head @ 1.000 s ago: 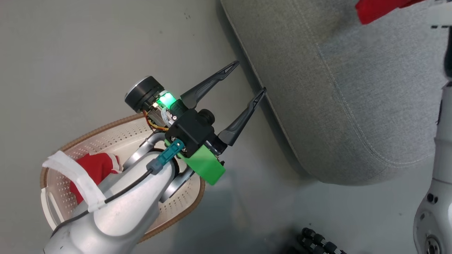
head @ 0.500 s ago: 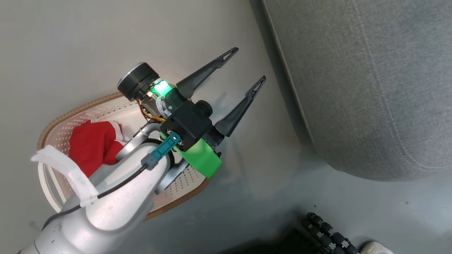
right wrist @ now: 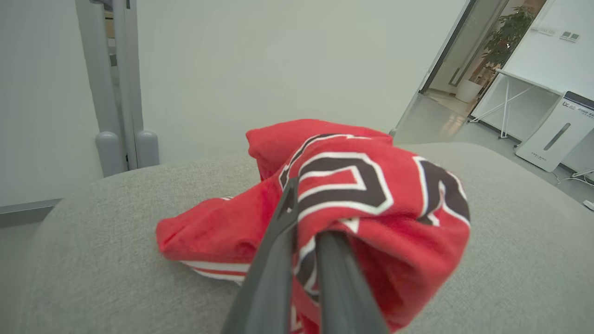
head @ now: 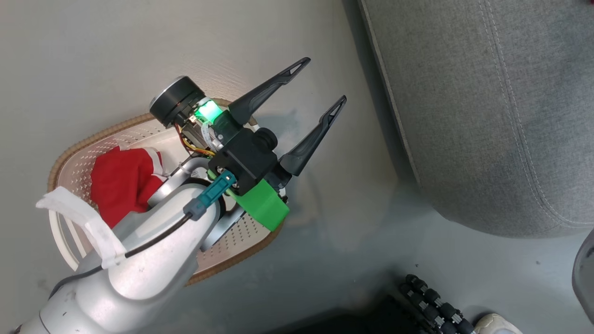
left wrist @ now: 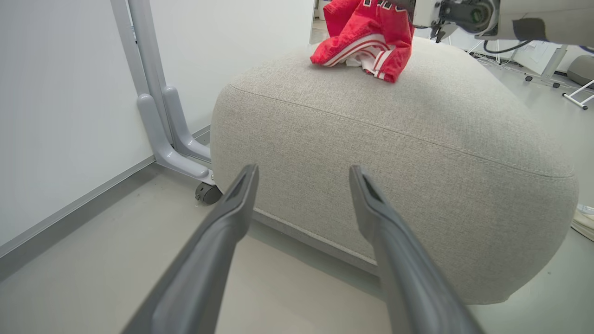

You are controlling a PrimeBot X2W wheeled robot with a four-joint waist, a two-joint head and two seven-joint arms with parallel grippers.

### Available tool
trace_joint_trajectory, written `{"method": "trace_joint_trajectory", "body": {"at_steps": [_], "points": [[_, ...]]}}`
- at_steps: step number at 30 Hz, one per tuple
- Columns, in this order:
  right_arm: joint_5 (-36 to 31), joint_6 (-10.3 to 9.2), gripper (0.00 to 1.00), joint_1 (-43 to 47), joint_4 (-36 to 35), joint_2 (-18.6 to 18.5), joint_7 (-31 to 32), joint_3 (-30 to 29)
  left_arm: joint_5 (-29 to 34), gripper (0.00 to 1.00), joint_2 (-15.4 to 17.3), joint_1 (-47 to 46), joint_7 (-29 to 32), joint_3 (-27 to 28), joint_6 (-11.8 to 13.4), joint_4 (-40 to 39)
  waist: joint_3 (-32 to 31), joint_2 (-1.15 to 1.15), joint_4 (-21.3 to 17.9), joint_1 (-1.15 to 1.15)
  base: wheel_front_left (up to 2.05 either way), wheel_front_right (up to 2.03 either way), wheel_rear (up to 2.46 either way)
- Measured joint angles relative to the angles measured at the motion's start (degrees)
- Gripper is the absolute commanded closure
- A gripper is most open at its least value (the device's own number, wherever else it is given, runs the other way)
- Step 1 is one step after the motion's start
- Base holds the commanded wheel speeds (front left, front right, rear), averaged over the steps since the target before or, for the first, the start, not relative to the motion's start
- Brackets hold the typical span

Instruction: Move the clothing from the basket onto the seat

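drawn back from the seat (head: pixel 487 116), left claw (head: pixel 325 79) gapes empty; right claw (right wrist: pixel 306 218) pinches clothing (right wrist: pixel 371 195) there.

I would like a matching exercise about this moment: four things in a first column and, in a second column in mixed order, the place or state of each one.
Column one
1. left gripper
2. right gripper
3. plain red garment
4. lettered red garment

Column two
A. lies in the basket
B. open, holding nothing
C. rests on top of the seat
D. shut on red fabric

Right pairs: 1-B, 2-D, 3-A, 4-C
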Motion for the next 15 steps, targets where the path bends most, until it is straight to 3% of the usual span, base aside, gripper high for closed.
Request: {"method": "trace_joint_trajectory", "body": {"at_steps": [8, 9, 10, 11, 15], "points": [[0.04, 0.0, 1.0, 5.02, 2.35, 3.03, -0.01, -0.74, -0.24, 0.0, -0.49, -0.47, -0.63, -0.43, 0.04, 0.79, -1.27, 0.0, 0.49, 0.0, 0.0, 0.0, 0.0], [0.05, 0.0, 0.94, 5.44, 2.34, 3.33, -0.01, -0.62, -0.25, 0.0, -0.53, -0.47, -0.77, -0.44, 0.1, 0.98, -1.53, 0.0, 0.52, 0.0, 0.0, 0.0, 0.0], [0.11, 0.0, 0.05, 5.69, 2.24, 3.53, -0.01, -0.62, -0.27, 0.0, -0.54, -0.47, -0.85, -0.45, 0.13, 1.13, -1.75, 0.0, 0.53, 0.0, 0.0, 0.0, 0.0], [0.24, 0.0, 0.0, 5.99, 1.98, 3.76, -0.01, -0.62, -0.4, 0.0, -0.54, -0.47, -1.09, -0.45, 0.23, 1.38, -2.09, 0.0, 0.54, 0.0, 0.0, 0.0, 0.0], [0.63, 0.0, 0.0, 8.77, 0.76, 4.61, -0.01, 0.51, -0.86, 0.0, -0.85, -0.24, -1.91, -0.44, 0.59, 2.33, -3.78, 0.0, 0.46, 0.0, 0.0, 0.0, 0.0]]}}
